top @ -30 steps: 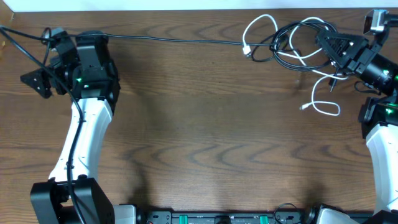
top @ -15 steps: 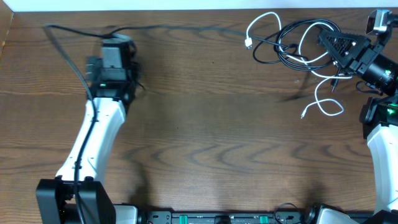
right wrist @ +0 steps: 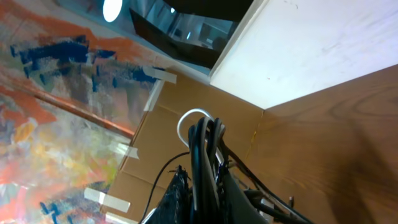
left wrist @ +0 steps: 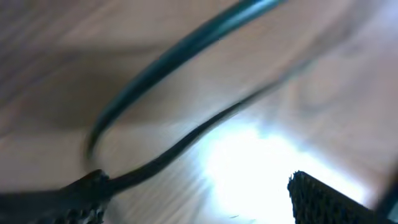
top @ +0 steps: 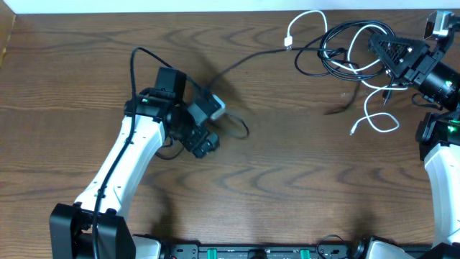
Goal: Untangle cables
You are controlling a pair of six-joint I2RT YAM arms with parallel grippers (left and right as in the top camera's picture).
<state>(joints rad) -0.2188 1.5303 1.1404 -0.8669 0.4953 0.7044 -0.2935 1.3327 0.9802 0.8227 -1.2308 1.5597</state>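
From above, over a brown wooden table [top: 287, 187], the cables [top: 345, 57] hang as a tangle of black loops at the far right. A white cable [top: 290, 39] threads through the tangle, with one plug end at the tangle's left and another loop trailing toward the near side. One long black cable [top: 244, 61] leaves the tangle and runs leftward and nearer, ending in a small curl beside the left gripper [top: 201, 140], left of the table's middle. The right gripper [top: 381, 52] points left into the tangle and is clamped on it.

Left wrist view, heavily blurred: the left gripper [left wrist: 202, 199] is released, its two fingertips wide apart at the bottom corners. A thin black strand [left wrist: 186, 146] slants from the left fingertip up to the right; whether the two touch is unclear. A thicker dark strand [left wrist: 161, 65] arcs above it on the same slant.

Right wrist view: the right gripper [right wrist: 202, 186] is closed around a bundle of black cables [right wrist: 205, 155] and the white cable [right wrist: 193, 114], which rise straight up the frame from between its fingers.
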